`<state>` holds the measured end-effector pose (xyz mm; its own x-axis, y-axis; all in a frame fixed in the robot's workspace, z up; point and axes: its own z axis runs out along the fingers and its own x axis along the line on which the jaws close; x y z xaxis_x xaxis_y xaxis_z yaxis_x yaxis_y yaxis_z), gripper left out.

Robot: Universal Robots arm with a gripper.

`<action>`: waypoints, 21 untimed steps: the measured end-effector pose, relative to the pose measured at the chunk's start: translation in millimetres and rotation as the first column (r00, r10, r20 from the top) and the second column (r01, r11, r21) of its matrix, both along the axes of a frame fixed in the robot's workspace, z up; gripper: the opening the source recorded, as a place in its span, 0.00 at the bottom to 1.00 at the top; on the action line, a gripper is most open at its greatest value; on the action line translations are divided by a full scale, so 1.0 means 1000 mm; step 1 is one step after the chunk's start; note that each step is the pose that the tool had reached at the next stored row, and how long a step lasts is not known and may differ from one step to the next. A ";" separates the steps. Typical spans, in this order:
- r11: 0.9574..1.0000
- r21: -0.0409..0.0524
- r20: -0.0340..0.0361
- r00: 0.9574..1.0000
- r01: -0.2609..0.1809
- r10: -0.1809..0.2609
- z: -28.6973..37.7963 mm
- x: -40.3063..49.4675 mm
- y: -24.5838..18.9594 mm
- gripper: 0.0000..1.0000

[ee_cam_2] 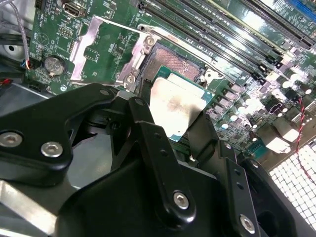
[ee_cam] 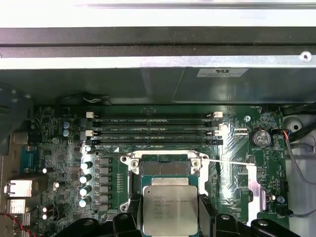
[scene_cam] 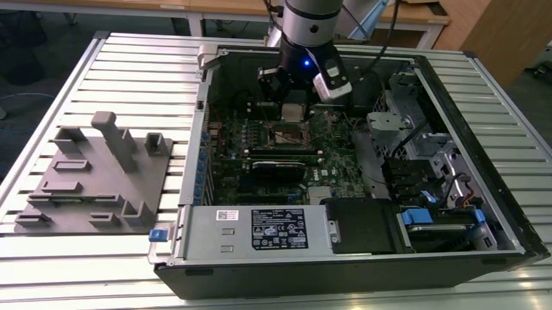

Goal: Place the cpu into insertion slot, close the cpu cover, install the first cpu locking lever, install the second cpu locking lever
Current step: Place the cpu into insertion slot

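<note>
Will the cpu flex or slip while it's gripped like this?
Probably stiff: the cpu is a flat, metal-topped plate. Likely light, being thin. Its smooth edges may slip in the end effector.

The cpu is silver-grey, the motherboard green.

My table was ribbed silver slats. On it lay the open black computer case and, just beside it toward the exterior view's left, a grey fixture plate.
</note>
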<state>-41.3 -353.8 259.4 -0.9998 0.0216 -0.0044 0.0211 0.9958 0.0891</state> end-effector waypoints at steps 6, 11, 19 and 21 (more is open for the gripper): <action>1.000 0.000 0.000 1.000 0.000 0.000 -0.0053 -0.0002 0.0009 0.54; 1.000 -0.001 0.000 1.000 0.000 0.000 -0.0060 -0.0002 0.0010 0.54; 1.000 0.000 0.000 1.000 0.000 0.000 -0.0102 -0.0002 0.0010 0.54; 1.000 -0.001 0.000 1.000 0.000 0.000 -0.0102 -0.0002 0.0010 0.54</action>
